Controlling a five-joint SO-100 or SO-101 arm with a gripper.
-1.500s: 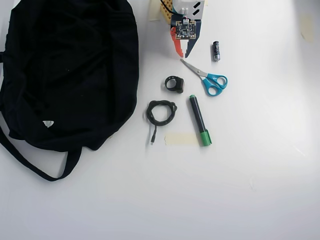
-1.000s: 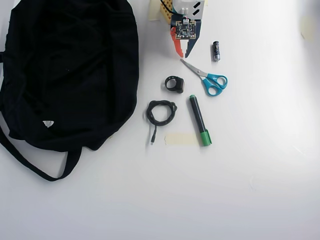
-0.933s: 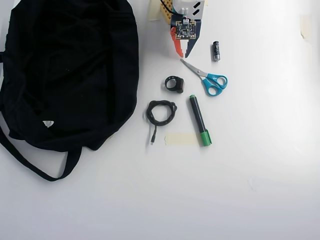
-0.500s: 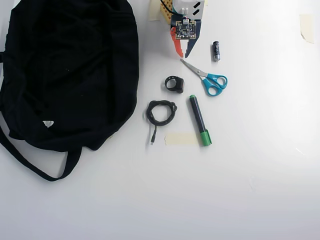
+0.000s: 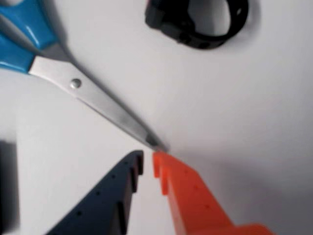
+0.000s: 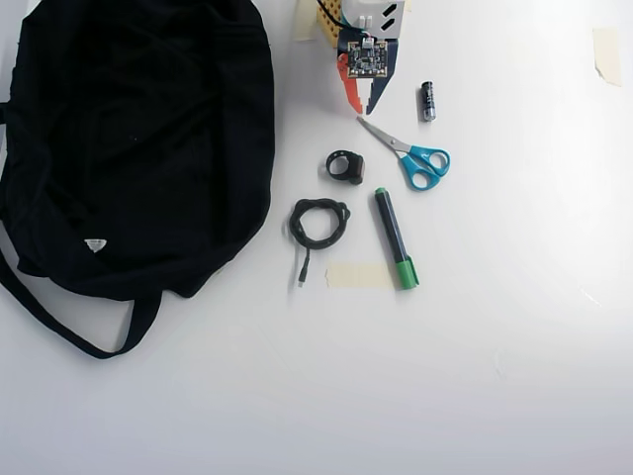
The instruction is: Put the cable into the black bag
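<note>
The cable (image 6: 316, 224), a thin black cord wound in a small loose coil with a short straight tail, lies on the white table (image 6: 475, 376) in the overhead view, just right of the black bag (image 6: 138, 139) and apart from it. The big, soft bag fills the upper left, with a strap handle looping out below it. Just above the coil lies a thick black ring-shaped strap (image 6: 345, 166). To the coil's right lies a black marker with a green cap (image 6: 395, 237), and a strip of pale tape (image 6: 358, 275) lies beside the tail. Blue-handled scissors (image 6: 407, 154) lie further up, with a small battery (image 6: 427, 101) beyond. The gripper (image 6: 360, 105) hangs at the top, well above the cable. In the wrist view its tips (image 5: 147, 164) are nearly together and empty, by the scissors' point.
</note>
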